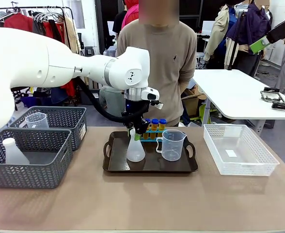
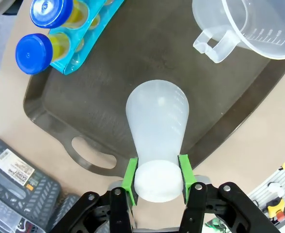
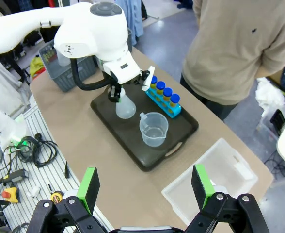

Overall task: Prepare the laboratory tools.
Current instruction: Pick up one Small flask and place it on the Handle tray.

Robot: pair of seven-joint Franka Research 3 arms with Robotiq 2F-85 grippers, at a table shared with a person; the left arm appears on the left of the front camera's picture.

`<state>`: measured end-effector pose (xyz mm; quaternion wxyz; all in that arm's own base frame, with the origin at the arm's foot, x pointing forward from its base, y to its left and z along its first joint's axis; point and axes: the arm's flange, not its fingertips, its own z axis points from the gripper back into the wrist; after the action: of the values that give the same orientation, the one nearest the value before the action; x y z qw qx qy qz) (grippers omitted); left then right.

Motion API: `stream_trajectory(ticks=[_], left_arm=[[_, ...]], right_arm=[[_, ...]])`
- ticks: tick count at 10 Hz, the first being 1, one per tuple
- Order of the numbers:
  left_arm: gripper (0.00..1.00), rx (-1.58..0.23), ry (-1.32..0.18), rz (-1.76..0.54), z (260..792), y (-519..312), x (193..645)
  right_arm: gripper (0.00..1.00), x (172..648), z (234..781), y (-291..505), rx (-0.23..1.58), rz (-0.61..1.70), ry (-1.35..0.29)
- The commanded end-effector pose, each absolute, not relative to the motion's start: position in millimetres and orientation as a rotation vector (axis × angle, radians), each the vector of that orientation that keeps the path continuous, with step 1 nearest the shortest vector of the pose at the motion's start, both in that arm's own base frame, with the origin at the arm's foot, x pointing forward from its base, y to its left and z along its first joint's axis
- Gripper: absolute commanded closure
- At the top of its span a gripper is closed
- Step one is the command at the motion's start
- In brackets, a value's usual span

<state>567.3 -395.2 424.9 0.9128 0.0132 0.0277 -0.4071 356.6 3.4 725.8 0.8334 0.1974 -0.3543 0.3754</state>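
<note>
Gripping the neck of the conical flask [image 2: 157, 131], my left gripper [image 2: 157, 180] had its green pads [image 2: 131, 175] pressed on either side just under the mouth, and the flask stood upright on the dark tray [image 1: 114, 165] with its base seemingly resting on the tray floor. Beside it on the same tray sat the measuring beaker [image 1: 172, 144], and behind both, at the far edge, the blue rack [image 3: 166, 103] held its blue-capped test tubes [image 1: 154, 124]. I judged this to be the placing of the flask, nearly complete. My right gripper [image 3: 147, 187] hung high above the near edge of the table, jaws spread wide and empty. Next, I reckoned, I needed to part the left pads gently and lift straight up, so the light flask wouldn't tip or knock into the beaker.
</note>
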Motion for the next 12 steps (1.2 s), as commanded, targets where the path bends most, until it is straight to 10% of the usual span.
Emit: stream_trajectory(ticks=[1,4,12], left_arm=[[0.62,0.042,0.046,-0.846,425,-391,567],[0.04,0.021,0.045,-0.836,431,-389,564],[0.0,-0.061,0.005,-0.815,501,-370,536]], right_arm=[[0.0,356,726,4,0.436,0.804,-0.759],[0.0,356,726,4,0.436,0.804,-0.759],[0.0,356,726,4,0.436,0.804,-0.759]])
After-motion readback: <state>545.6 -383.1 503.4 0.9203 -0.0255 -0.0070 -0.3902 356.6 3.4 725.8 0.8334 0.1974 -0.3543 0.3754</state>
